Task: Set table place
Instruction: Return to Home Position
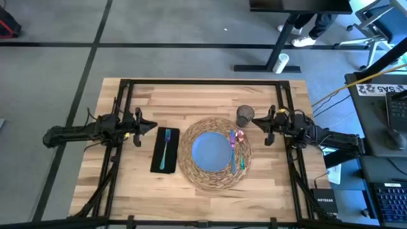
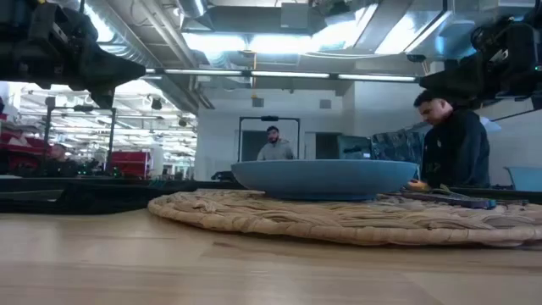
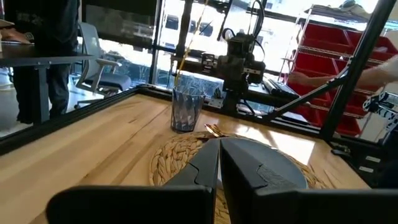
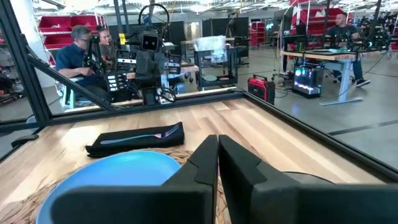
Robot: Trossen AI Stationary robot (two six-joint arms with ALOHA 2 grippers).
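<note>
**Both grippers closed and apart from the laid place**

Two arms reach in from the sides of the table (image 1: 127, 184), one at each side; from my station I read the left gripper (image 1: 148, 126) as pressed together, its two dark fingers meeting with no gap in its own wrist view, and it holds nothing. It sits near the far end of the black napkin (image 1: 157, 162), a little to that napkin's left. The right gripper (image 1: 264, 126) is likewise pressed together and empty; it sits just beside the grey cup (image 1: 245, 116), on the cup's right.

The place lies at the middle of the table; the woven placemat (image 1: 191, 173) carries the pale blue plate (image 1: 210, 152) at its centre. The colourful-handled cutlery (image 1: 234, 149) lies on the mat just beside the plate's right rim; the cup stands upright at the mat's far right edge, though I cannot tell whether it rests on the weave or just off it. The napkin lies left of the mat, near it but apart; the teal fork (image 1: 167, 147) lies lengthwise on top of it. In the low view both arms hang above the tabletop, touching nothing.
</note>
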